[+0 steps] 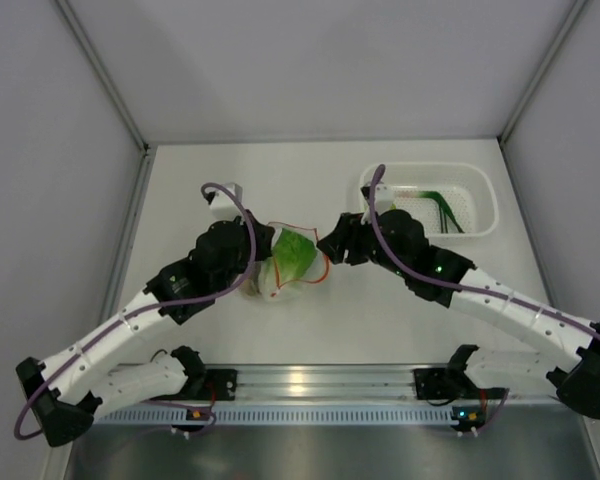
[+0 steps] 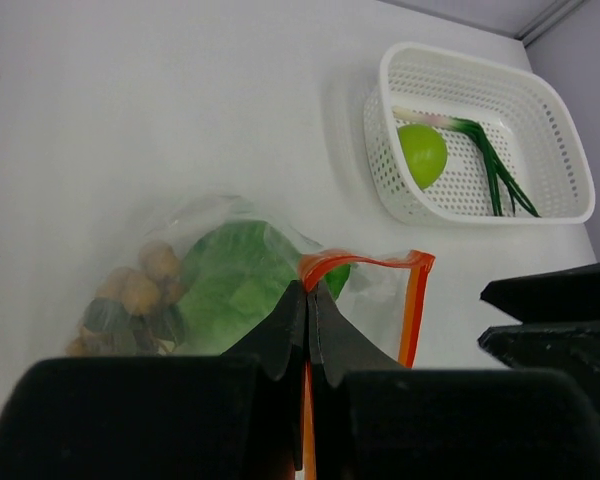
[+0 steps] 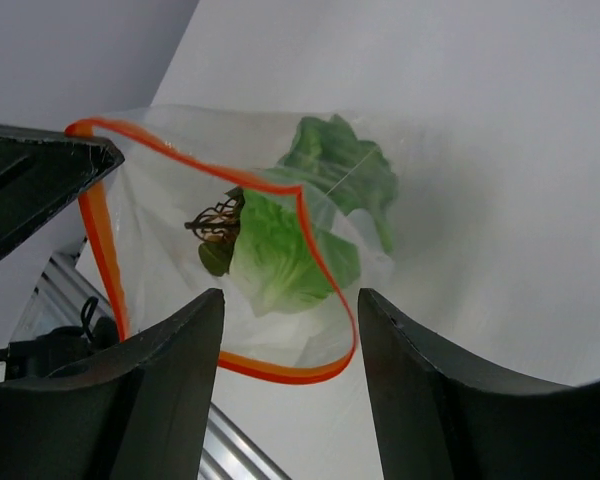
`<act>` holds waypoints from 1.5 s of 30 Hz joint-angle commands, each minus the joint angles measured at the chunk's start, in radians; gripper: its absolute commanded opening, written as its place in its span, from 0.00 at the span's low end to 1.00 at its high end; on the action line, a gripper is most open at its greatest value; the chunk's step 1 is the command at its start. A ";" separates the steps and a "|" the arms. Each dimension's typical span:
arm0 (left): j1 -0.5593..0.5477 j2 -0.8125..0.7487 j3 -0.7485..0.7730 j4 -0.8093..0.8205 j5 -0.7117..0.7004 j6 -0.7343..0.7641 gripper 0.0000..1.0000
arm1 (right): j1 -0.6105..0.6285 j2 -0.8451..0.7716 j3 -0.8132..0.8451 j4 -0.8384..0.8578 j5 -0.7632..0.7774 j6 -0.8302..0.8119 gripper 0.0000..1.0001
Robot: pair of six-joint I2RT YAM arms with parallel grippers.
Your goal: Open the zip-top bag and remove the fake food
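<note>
My left gripper grasps the zip strip of the zip-top bag, held up left of the basket; I judge removal in hand, so the released right gripper must next enter the open mouth for the lettuce.

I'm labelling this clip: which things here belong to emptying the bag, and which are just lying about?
Job: zip bag, held by the left claw; lettuce and brown balls inside it; green fruit, already in the white basket.
Lying about: white basket; green onion.
</note>
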 commanded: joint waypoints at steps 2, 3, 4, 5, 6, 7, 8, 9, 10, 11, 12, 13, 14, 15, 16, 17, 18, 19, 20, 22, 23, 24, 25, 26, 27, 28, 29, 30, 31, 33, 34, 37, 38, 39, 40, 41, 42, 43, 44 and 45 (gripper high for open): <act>0.002 -0.034 -0.012 0.109 -0.031 -0.056 0.00 | 0.111 0.035 0.068 0.102 0.128 0.029 0.59; 0.003 -0.042 -0.020 0.115 -0.033 -0.063 0.00 | 0.125 0.040 0.073 0.107 0.147 0.032 0.61; 0.003 -0.047 -0.026 0.129 -0.033 -0.071 0.00 | 0.144 0.051 0.073 0.113 0.147 0.034 0.69; 0.003 -0.053 -0.037 0.135 -0.031 -0.073 0.00 | 0.147 0.054 0.070 0.127 0.136 0.037 0.76; 0.003 -0.053 -0.039 0.138 -0.030 -0.073 0.00 | 0.148 0.052 0.042 0.177 0.090 0.043 0.83; 0.003 -0.051 -0.037 0.138 -0.028 -0.074 0.00 | 0.148 0.043 0.028 0.215 0.081 0.048 0.97; 0.003 -0.048 -0.037 0.136 -0.025 -0.073 0.00 | 0.148 0.036 0.011 0.246 0.067 0.055 0.99; 0.003 -0.047 -0.036 0.136 -0.023 -0.073 0.00 | 0.148 0.028 -0.021 0.297 0.041 0.065 0.99; 0.003 -0.045 -0.035 0.138 -0.022 -0.073 0.00 | 0.147 0.014 -0.033 0.311 0.036 0.072 0.99; 0.003 -0.039 -0.034 0.136 -0.017 -0.074 0.00 | 0.147 0.009 -0.041 0.316 0.039 0.081 0.99; 0.003 -0.036 -0.032 0.138 -0.014 -0.076 0.00 | 0.147 0.005 -0.052 0.316 0.058 0.113 0.99; 0.003 -0.031 -0.031 0.136 -0.014 -0.076 0.00 | 0.147 0.000 -0.056 0.319 0.061 0.127 1.00; 0.003 -0.024 -0.031 0.138 -0.013 -0.076 0.00 | 0.144 0.000 -0.061 0.326 0.050 0.132 0.99; 0.003 -0.021 -0.029 0.142 -0.010 -0.077 0.00 | 0.138 0.003 -0.068 0.335 0.017 0.143 0.99; 0.003 -0.016 -0.031 0.144 -0.007 -0.079 0.00 | 0.130 0.009 -0.073 0.351 0.009 0.154 0.99; 0.003 -0.011 -0.034 0.149 -0.008 -0.085 0.00 | 0.130 0.017 -0.073 0.346 0.024 0.187 0.99; 0.003 -0.010 -0.034 0.152 -0.011 -0.088 0.00 | 0.130 0.017 -0.069 0.339 0.038 0.206 0.98; 0.003 -0.010 -0.037 0.155 -0.011 -0.092 0.00 | 0.129 0.031 -0.064 0.320 0.044 0.224 0.95; 0.003 -0.010 -0.039 0.159 -0.010 -0.097 0.00 | 0.129 0.043 -0.056 0.307 0.046 0.242 0.91; 0.003 -0.011 -0.048 0.175 -0.010 -0.108 0.00 | 0.129 0.080 -0.015 0.258 0.044 0.273 0.86; 0.003 -0.016 -0.051 0.181 -0.011 -0.112 0.00 | 0.132 0.095 0.016 0.213 0.052 0.275 0.85; 0.003 -0.016 -0.055 0.193 -0.011 -0.122 0.00 | 0.136 0.127 0.031 0.192 0.059 0.276 0.83; 0.003 -0.019 -0.058 0.201 -0.010 -0.126 0.00 | 0.138 0.143 0.045 0.167 0.071 0.279 0.81; 0.003 -0.021 -0.065 0.207 -0.003 -0.131 0.00 | 0.141 0.155 0.054 0.144 0.090 0.282 0.81; 0.003 -0.022 -0.065 0.213 -0.002 -0.138 0.00 | 0.144 0.175 0.060 0.138 0.123 0.290 0.79; 0.003 -0.021 -0.065 0.216 0.004 -0.143 0.00 | 0.150 0.184 0.062 0.129 0.143 0.302 0.78; 0.002 -0.022 -0.068 0.219 0.007 -0.149 0.00 | 0.152 0.189 0.060 0.128 0.157 0.315 0.78; 0.002 -0.022 -0.072 0.221 0.006 -0.160 0.00 | 0.153 0.196 0.050 0.150 0.182 0.336 0.77; 0.002 -0.024 -0.078 0.225 0.006 -0.166 0.00 | 0.158 0.203 0.045 0.159 0.194 0.345 0.77; 0.002 -0.034 -0.100 0.245 0.012 -0.183 0.00 | 0.161 0.233 0.037 0.179 0.217 0.370 0.76; 0.002 -0.036 -0.106 0.253 0.015 -0.189 0.00 | 0.161 0.249 0.039 0.211 0.219 0.374 0.76; 0.002 -0.050 -0.131 0.279 0.024 -0.214 0.00 | 0.159 0.325 0.068 0.219 0.205 0.373 0.77; 0.002 -0.050 -0.131 0.281 0.024 -0.217 0.00 | 0.161 0.345 0.106 0.204 0.204 0.349 0.79; 0.002 -0.050 -0.134 0.282 0.026 -0.224 0.00 | 0.164 0.385 0.129 0.190 0.214 0.342 0.82; 0.002 -0.050 -0.137 0.284 0.029 -0.226 0.00 | 0.167 0.403 0.149 0.137 0.222 0.341 0.84; 0.002 -0.050 -0.137 0.282 0.029 -0.231 0.00 | 0.165 0.419 0.171 0.130 0.234 0.336 0.85; 0.002 -0.051 -0.140 0.285 0.030 -0.234 0.00 | 0.167 0.442 0.174 0.130 0.242 0.344 0.87; 0.002 -0.050 -0.146 0.290 0.030 -0.235 0.00 | 0.165 0.451 0.172 0.145 0.251 0.353 0.88; 0.002 -0.050 -0.150 0.294 0.032 -0.238 0.00 | 0.167 0.457 0.165 0.160 0.257 0.365 0.91; 0.002 -0.051 -0.154 0.305 0.035 -0.240 0.00 | 0.167 0.471 0.166 0.165 0.265 0.367 0.98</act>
